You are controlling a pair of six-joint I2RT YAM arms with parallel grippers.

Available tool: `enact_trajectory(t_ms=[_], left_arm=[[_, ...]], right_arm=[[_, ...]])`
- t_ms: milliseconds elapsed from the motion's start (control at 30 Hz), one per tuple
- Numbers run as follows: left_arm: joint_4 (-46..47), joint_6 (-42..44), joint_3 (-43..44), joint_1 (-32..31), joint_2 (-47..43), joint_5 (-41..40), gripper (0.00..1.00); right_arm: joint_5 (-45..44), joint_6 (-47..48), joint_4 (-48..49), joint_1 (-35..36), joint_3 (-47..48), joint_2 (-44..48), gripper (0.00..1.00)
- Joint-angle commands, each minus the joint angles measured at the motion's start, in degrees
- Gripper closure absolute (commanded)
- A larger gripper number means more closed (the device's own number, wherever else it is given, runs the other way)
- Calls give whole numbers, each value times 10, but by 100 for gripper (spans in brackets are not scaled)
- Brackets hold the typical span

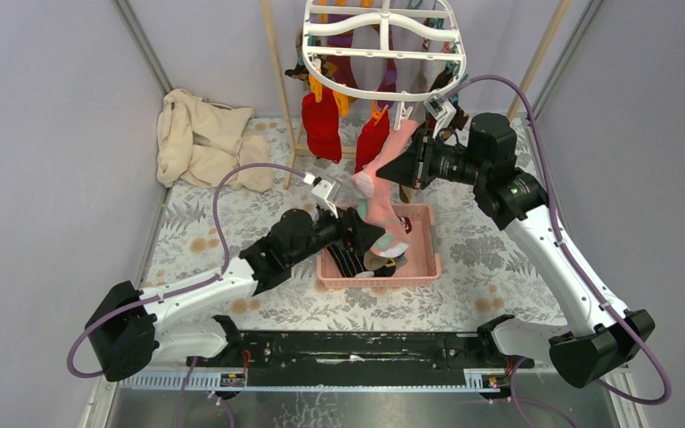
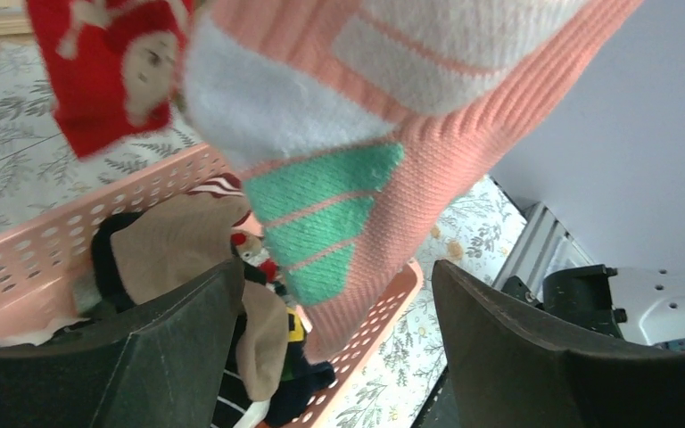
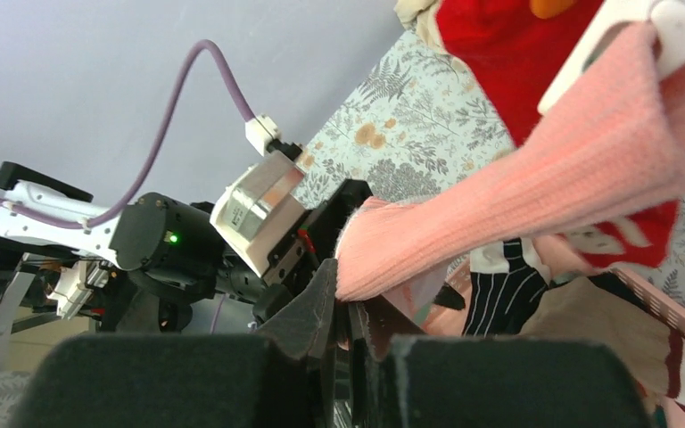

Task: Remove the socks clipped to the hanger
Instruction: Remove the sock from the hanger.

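The white hanger [image 1: 383, 45] hangs at the top centre with coloured clips round its rim. Two red socks [image 1: 321, 125] hang from it. A pink sock [image 1: 382, 192] with green and white patches hangs from a white clip [image 1: 403, 114] down to the basket. My right gripper [image 1: 385, 173] is shut on the pink sock [image 3: 535, 178] at mid-length; its jaws [image 3: 348, 303] pinch the fabric. My left gripper [image 1: 367, 235] is open around the sock's lower end [image 2: 366, 178], the fingers [image 2: 337, 267] apart on either side, not touching it.
A pink slotted basket [image 1: 424, 259] below holds several loose socks [image 2: 178, 250]. A beige cloth [image 1: 201, 138] lies at the back left. Wooden poles [image 1: 276, 80] stand behind the hanger. A red sock [image 2: 107, 71] hangs beside the pink one.
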State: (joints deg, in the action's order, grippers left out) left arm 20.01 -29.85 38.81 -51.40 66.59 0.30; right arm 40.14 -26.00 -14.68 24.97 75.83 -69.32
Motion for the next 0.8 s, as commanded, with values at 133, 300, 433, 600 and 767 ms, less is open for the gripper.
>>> enact_trajectory(t_ms=[133,300,433,600,767], left_arm=[[165,-13,-34,-3,9,66,46],[111,2,-3,-3,14,72,89],[94,3,1,-3,2,65,100],[68,6,2,-3,-20,55,100],[22,8,13,-3,-44,50,100]], right_arm=[[25,-35,68,5,-7,18,97],[24,-34,72,5,-24,20,97],[18,-29,72,5,-38,22,97],[-2,-9,52,5,-46,22,93],[-44,29,9,5,-51,23,76]])
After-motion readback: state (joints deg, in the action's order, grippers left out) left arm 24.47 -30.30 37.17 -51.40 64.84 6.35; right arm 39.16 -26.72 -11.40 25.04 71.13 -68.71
